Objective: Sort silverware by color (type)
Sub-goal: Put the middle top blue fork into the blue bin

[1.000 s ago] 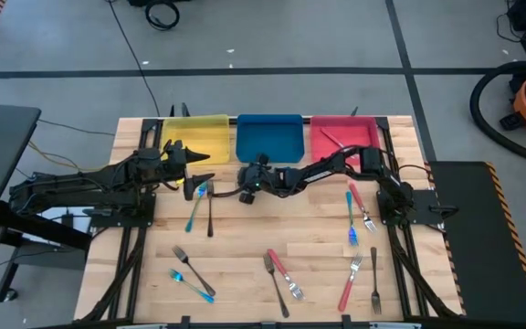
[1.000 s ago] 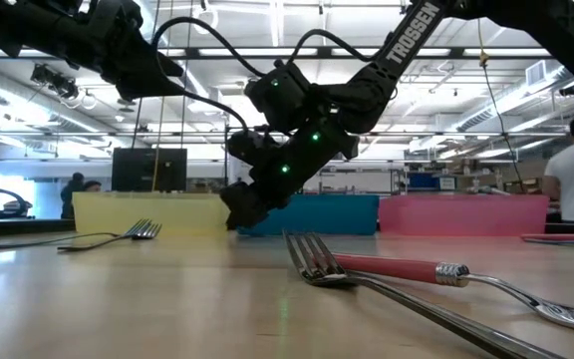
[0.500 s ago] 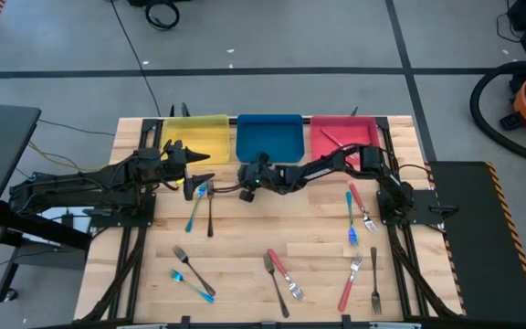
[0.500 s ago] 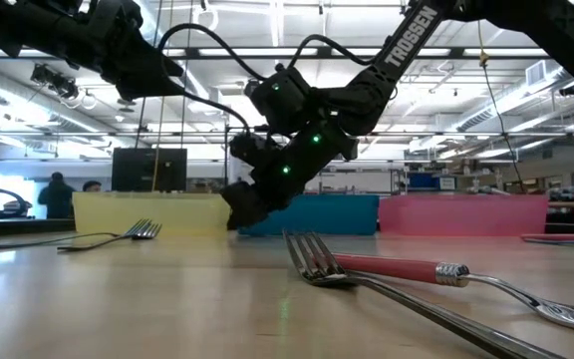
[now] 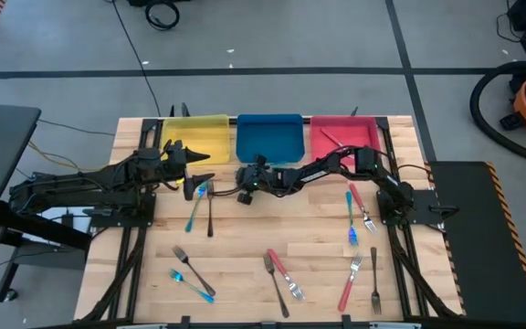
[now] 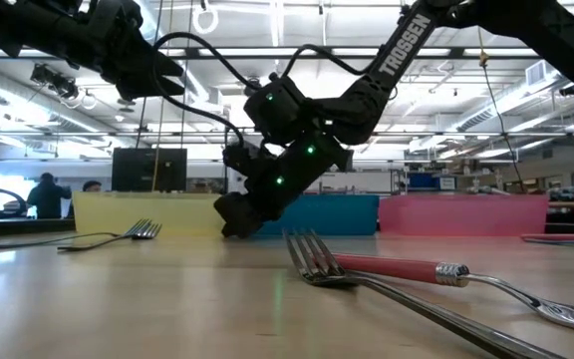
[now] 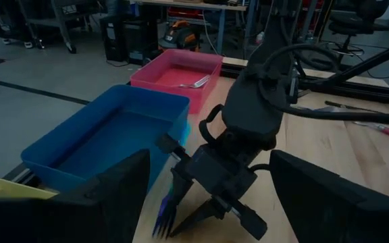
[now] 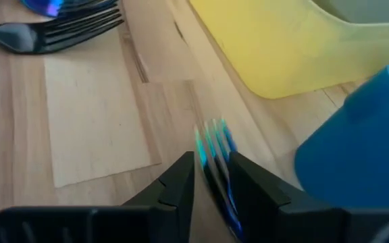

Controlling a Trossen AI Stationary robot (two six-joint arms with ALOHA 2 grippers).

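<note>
My right gripper point(image 5: 236, 190) reaches to the table's middle, just in front of the blue bin point(image 5: 268, 137), and is closing on a blue fork point(image 8: 213, 145). The fork's tines stick out past the fingertips; it also shows in the left wrist view point(image 7: 163, 217). My left gripper point(image 5: 201, 168) is open and empty, in front of the yellow bin point(image 5: 195, 135). A blue-handled fork point(image 5: 194, 208) and a dark fork point(image 5: 210, 208) lie flat on the table below it. A red fork point(image 5: 334, 139) lies in the pink bin point(image 5: 345, 137). My right gripper has the blue fork between its two fingers point(image 8: 181, 177), just behind the tines point(image 8: 215, 138). The fork lies along the fingers, and the gripper hides part of its handle. The fingers slant down toward the table's left point(image 6: 229, 227). Whether the tines touch the table, I cannot tell.
Several more forks lie on the table: two at the right point(image 5: 354, 208), and others along the near edge point(image 5: 188, 272), point(image 5: 281, 276), point(image 5: 362, 279). A red-handled fork point(image 6: 397, 267) lies beside a dark one close to the low camera.
My right gripper, closing on the blue fork, has gone a little toward the table's left and down toward the table.
</note>
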